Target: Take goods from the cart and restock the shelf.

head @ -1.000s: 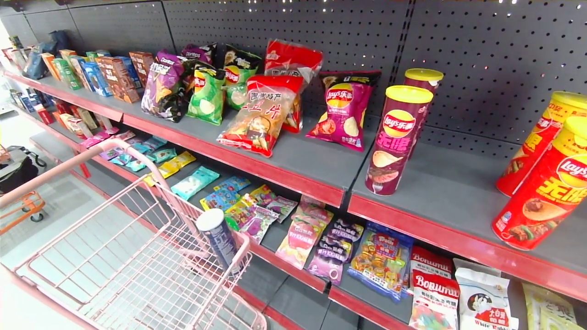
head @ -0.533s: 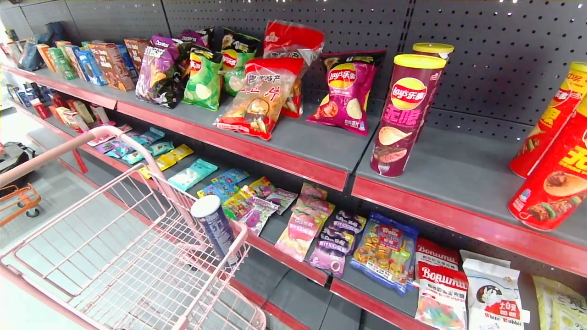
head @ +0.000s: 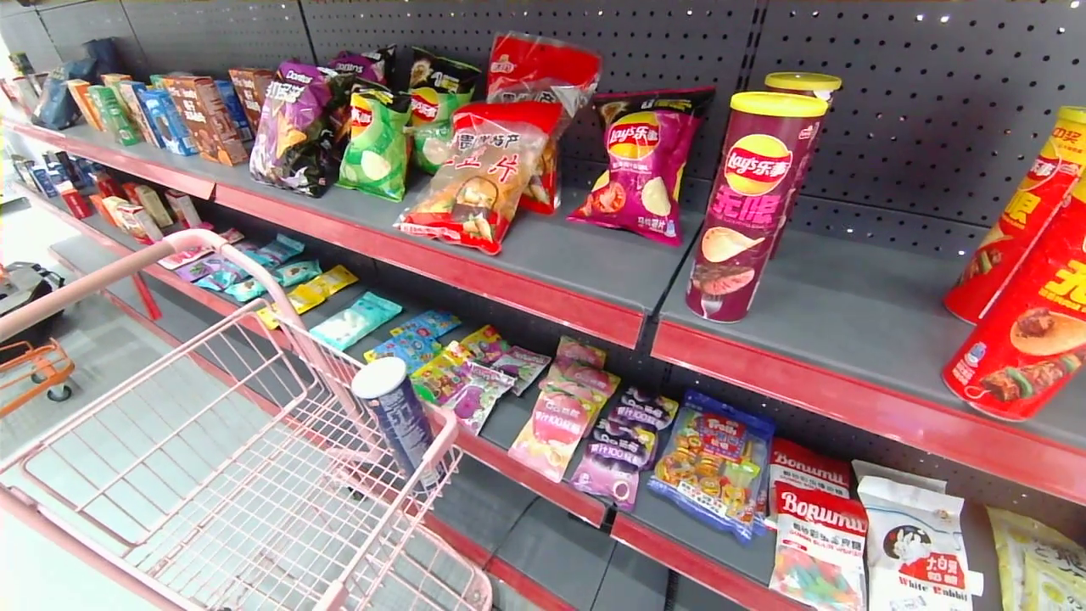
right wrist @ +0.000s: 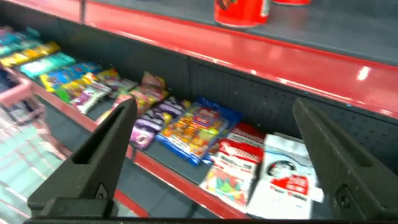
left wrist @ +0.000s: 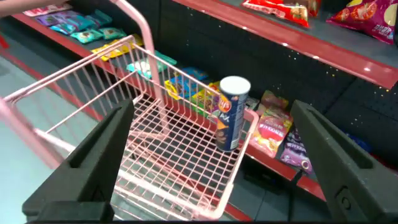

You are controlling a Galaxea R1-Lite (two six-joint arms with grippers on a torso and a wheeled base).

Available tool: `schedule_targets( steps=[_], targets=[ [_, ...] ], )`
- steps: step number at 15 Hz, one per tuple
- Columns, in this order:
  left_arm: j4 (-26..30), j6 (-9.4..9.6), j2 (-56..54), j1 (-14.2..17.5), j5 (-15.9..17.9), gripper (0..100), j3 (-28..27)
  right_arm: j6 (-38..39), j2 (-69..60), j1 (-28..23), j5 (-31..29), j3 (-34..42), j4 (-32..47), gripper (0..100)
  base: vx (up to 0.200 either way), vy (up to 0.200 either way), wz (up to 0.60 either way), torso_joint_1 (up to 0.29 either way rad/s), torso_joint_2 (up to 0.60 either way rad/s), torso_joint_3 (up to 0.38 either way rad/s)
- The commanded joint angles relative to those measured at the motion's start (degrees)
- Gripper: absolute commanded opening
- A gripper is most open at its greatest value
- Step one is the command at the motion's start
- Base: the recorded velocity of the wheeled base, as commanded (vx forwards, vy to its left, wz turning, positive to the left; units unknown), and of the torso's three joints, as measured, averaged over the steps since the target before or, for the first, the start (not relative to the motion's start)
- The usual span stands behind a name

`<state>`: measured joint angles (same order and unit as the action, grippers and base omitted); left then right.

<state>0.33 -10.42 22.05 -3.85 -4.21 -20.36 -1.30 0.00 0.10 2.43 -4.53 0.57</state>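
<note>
A dark blue chip can with a white lid (head: 399, 416) stands upright in the far right corner of the pink wire cart (head: 153, 475). In the left wrist view that can (left wrist: 231, 113) stands some way ahead of my left gripper (left wrist: 211, 165), which is open above the cart basket (left wrist: 99, 81) with nothing between its fingers. My right gripper (right wrist: 217, 165) is open in front of the lower shelf of snack bags (right wrist: 193, 127), holding nothing. On the upper shelf (head: 594, 263) stand purple chip cans (head: 747, 204) and red chip cans (head: 1027, 322).
Chip bags (head: 475, 178) and boxes (head: 195, 119) fill the left part of the upper shelf. Bare shelf board (head: 857, 314) lies between the purple and red cans. The lower shelf carries candy packets (head: 560, 424). An orange trolley (head: 38, 373) stands on the floor at far left.
The whole head picture has shifted since a second ago, so the camera moved; the cart, the can and the shelf goods keep their places relative to each other.
</note>
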Motion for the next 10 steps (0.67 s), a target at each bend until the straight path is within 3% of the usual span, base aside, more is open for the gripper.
schedule_targets(
  steps=[1,3,4,5,8,9,10],
  targets=[
    [-11.75,-0.21,22.95,-1.42,1.92,100,-2.76,-0.45,0.62,0.17,-2.07,3.04,-0.05,100,0.000,0.000,0.00,0.000,0.00,0.000],
    [-16.15,-0.30,27.43,-1.42,3.68,100,-0.91,0.25,0.62,0.17,2.32,2.86,0.04,100,0.000,0.000,0.00,0.000,0.00,0.000],
    [-21.25,-0.39,32.79,-1.42,4.29,100,1.81,-0.45,0.00,-0.01,6.45,3.39,-0.75,100,0.000,0.000,0.00,0.000,0.00,0.000],
    [-25.47,-0.48,37.01,-1.42,4.38,100,3.13,-0.10,0.70,-0.45,3.64,3.22,-0.40,100,0.000,0.000,0.00,0.000,0.00,0.000],
    [-40.06,-0.91,51.42,-1.33,5.17,100,4.45,-1.86,0.09,-0.10,2.67,4.45,-0.75,100,0.000,0.000,0.00,0.000,0.00,0.000],
    [-47.70,-0.56,58.63,-1.51,7.72,100,4.71,-1.51,0.09,-0.10,1.09,4.53,-0.75,100,0.000,0.000,0.00,0.000,0.00,0.000],
    [-50.78,-0.30,62.15,-1.86,10.18,100,5.15,-1.60,0.09,-0.19,1.00,4.53,-0.75,100,0.000,0.000,0.00,0.000,0.00,0.000]
  ],
)
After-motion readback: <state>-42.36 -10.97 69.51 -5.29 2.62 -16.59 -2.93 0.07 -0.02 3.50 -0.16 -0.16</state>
